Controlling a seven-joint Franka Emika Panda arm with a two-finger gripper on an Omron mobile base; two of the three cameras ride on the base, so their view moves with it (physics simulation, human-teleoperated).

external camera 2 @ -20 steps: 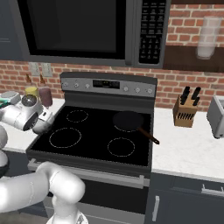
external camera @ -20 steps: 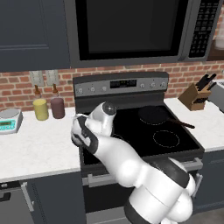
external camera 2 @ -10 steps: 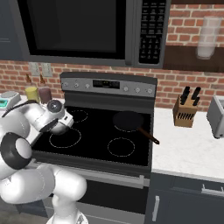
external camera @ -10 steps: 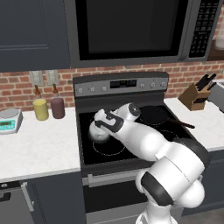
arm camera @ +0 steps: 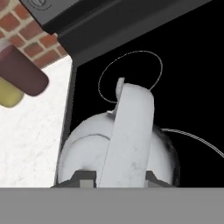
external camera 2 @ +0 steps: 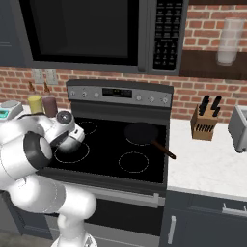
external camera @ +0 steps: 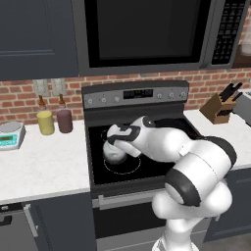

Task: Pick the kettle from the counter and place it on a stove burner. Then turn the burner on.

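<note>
Black cooktop (external camera: 162, 164) between white counter (external camera: 39, 166) stretches, brick behind.

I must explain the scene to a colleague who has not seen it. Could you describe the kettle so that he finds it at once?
Find the black glass cooktop below the microwave. At its front left corner, over the widest pale ring, the stove burner, the gripper is shut on the kettle. It is a squat, mottled grey-white pot with a pale handle across its top, unlike the tall yellow jar and maroon jar on the counter.
</note>
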